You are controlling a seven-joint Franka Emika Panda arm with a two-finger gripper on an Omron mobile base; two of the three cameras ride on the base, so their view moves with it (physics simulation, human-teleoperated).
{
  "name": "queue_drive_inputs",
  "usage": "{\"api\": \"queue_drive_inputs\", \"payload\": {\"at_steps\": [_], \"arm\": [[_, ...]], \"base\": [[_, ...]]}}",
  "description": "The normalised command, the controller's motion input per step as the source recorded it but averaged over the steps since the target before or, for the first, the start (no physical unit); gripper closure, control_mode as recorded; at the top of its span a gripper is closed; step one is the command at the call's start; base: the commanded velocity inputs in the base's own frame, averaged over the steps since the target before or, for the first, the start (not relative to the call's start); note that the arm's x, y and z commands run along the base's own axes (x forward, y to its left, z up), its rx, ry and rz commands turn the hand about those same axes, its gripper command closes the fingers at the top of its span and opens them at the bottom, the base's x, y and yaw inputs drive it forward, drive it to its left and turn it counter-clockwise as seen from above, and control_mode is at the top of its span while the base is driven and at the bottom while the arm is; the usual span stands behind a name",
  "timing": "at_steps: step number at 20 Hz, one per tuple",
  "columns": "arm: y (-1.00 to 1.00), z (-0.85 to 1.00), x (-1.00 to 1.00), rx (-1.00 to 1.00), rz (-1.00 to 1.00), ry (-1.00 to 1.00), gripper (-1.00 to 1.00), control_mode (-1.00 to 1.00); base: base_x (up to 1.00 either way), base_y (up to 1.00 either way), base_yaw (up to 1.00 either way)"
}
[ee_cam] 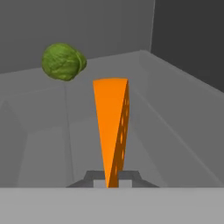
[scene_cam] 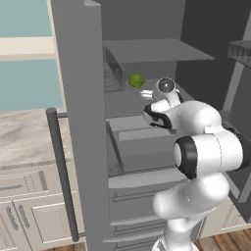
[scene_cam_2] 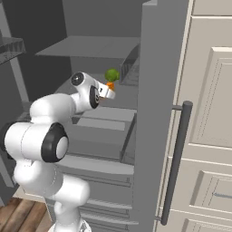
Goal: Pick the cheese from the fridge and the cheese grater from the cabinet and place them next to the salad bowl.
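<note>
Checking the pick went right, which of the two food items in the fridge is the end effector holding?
The cheese, the bright orange wedge clamped at its narrow tip in the shut end effector. The round green ball sits apart, farther back.

Base views flanking the arm, both toward the fridge (scene_cam: 88,122) interior; hand view seemingly close.

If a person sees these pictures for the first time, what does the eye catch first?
The bright orange cheese stands out against the grey fridge: in the hand view the wedge rises from between the shut fingers. Beyond it, a green ball rests on the same shelf. In the base views, the white arm reaches into the open fridge.
</note>
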Motion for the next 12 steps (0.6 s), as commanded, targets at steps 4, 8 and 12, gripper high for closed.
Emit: {"api": "queue_drive_inputs", "payload": {"at_steps": [4, 8, 12], "arm": [[0.0, 0.22, -0.52, 0.0, 0.0, 0.0, 1.0, -1.0], [0.0, 0.24, -0.6, 0.0, 0.0, 0.0, 1.0, -1.0], [0.0, 0.34, -0.69, 0.01, 0.0, 0.0, 1.0, -1.0]], "base": [[0.0, 0.0, 0.0], [0.0, 0.0, 0.0], [0.0, 0.0, 0.0]]}}
